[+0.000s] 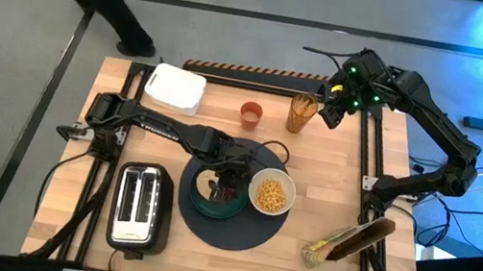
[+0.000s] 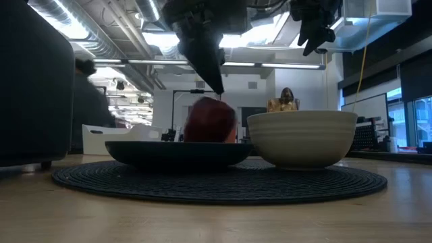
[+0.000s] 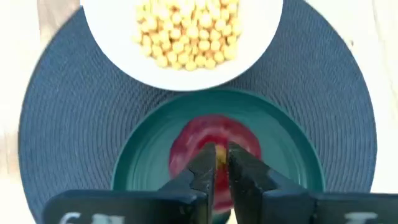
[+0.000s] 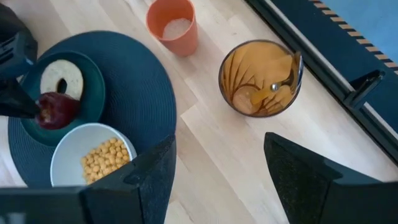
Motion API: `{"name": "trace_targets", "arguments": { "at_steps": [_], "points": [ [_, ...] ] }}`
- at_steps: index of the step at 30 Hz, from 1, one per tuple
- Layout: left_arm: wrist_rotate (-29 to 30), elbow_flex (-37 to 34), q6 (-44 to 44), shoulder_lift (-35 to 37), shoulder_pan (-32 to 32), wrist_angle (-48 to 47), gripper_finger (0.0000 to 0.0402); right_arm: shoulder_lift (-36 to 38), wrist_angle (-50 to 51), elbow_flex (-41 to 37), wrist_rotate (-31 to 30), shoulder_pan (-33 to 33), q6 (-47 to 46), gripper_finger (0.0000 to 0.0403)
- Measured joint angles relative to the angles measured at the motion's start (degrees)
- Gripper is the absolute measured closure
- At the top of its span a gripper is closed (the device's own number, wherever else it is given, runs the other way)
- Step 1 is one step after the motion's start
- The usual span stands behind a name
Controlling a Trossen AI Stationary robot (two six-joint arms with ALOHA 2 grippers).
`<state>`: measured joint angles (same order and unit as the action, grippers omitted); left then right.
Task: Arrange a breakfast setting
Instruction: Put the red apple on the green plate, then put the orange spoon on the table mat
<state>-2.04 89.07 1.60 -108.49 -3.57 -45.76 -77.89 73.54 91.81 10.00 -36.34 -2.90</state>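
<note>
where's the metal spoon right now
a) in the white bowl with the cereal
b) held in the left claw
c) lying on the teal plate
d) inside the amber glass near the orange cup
d: the right wrist view shows the metal spoon standing inside the amber glass, beside the orange cup, with the open right claw above it; the teal plate holds only the bagel and red fruit.

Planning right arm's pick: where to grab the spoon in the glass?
Grip the metal spoon's bowl end, at the amber glass rim, from straight above: handle sits down inside, walls block sides. Right gripper open overhead; left gripper at dark red fruit.
</note>
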Motion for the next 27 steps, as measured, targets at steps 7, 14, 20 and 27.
{"name": "trace_targets", "arguments": {
  "at_steps": [7,14,20,27],
  "points": [
    [0.1,0.0,-0.1,-0.1,0.0,2.2,0.032,0.3,1.9,0.0,0.0,0.0,0.2,0.0171],
    [11.9,1.1,-5.3,1.0,1.5,-1.2,0.0288,2.8,1.9,0.0,-0.4,0.0,-0.1,0.0171],
    [16.1,6.4,-5.9,3.4,6.7,-5.8,0.0285,4.9,1.7,0.0,-1.8,0.0,-2.5,0.0171],
    [15.0,8.6,-6.1,3.7,19.2,1.9,0.0285,6.1,1.8,0.0,-3.0,0.0,-7.1,0.0171]
  ]
}}
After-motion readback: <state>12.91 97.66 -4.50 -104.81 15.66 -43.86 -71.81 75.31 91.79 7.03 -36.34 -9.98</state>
